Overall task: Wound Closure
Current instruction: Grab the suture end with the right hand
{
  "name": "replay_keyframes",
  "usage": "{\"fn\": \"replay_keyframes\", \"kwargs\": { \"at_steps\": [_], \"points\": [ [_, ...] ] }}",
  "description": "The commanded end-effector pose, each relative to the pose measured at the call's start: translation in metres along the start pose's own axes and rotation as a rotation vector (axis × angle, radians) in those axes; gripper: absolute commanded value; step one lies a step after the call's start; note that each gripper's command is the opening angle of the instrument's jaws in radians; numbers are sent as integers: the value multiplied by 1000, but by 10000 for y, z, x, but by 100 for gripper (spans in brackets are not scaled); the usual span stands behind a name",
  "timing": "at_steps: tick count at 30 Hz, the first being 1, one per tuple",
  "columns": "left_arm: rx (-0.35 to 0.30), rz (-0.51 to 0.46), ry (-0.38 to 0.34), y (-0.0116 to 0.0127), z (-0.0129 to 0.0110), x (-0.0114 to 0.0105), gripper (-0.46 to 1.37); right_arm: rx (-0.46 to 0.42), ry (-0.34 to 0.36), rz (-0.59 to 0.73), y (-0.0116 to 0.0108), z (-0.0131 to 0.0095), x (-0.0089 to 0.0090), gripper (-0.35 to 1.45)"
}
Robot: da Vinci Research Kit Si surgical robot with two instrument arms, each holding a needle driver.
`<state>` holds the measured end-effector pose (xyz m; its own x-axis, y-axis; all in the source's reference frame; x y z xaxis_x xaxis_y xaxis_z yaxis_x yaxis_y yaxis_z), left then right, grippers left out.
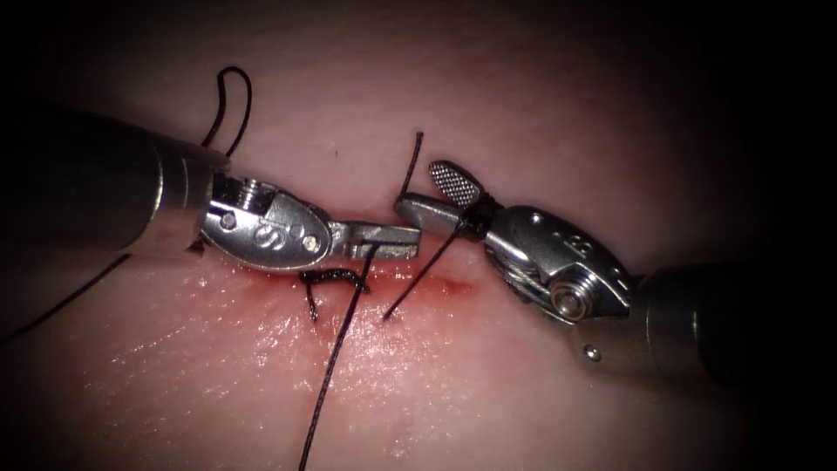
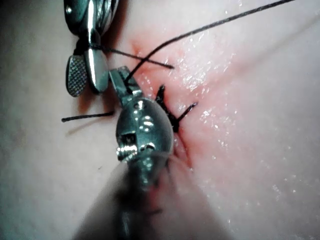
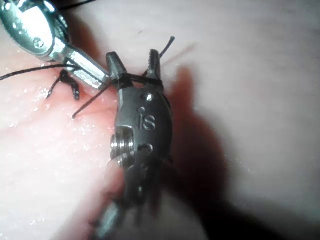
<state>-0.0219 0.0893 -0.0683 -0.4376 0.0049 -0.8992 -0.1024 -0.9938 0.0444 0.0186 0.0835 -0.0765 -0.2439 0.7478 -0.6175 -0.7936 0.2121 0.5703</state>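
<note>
The tissue (image 1: 523, 105) has a reddened cut (image 1: 436, 283) running across the endoscope view. My left tool (image 1: 410, 240) reaches in above the cut's left part, jaws shut on the thread (image 1: 336, 358), which falls from them toward the near edge. A tied knot (image 1: 336, 277) with a short tail sits on the cut just under those jaws. My right tool (image 1: 416, 185) is open, tip to tip with the left one. A thread strand (image 1: 418, 279) lies across the base of its jaws and runs down into the tissue near the cut's middle; a free end (image 1: 414, 161) sticks up behind.
A thread loop (image 1: 234, 96) lies on the tissue behind the left tool's shaft, and another strand (image 1: 61, 305) trails off to the left. Red fluid (image 1: 288, 323) wets the tissue around the cut. In the left wrist view the knot (image 2: 167, 107) sits beside the left tool (image 2: 120, 75).
</note>
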Motion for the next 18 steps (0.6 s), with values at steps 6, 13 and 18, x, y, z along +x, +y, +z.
{"fn": "replay_keyframes", "kwargs": {
  "at_steps": [6, 13, 18],
  "points": [
    [-2, 1, -3, -5, 8, -3, -35, -6, -3, 25, 1, 3, 1, 62],
    [4, 0, -7, -4, 12, -2, -35, -19, -2, 45, 9, 18, 4, 65],
    [4, 0, -6, -5, 12, -3, -35, -25, -8, 75, 16, 26, -1, 74]
  ]
}}
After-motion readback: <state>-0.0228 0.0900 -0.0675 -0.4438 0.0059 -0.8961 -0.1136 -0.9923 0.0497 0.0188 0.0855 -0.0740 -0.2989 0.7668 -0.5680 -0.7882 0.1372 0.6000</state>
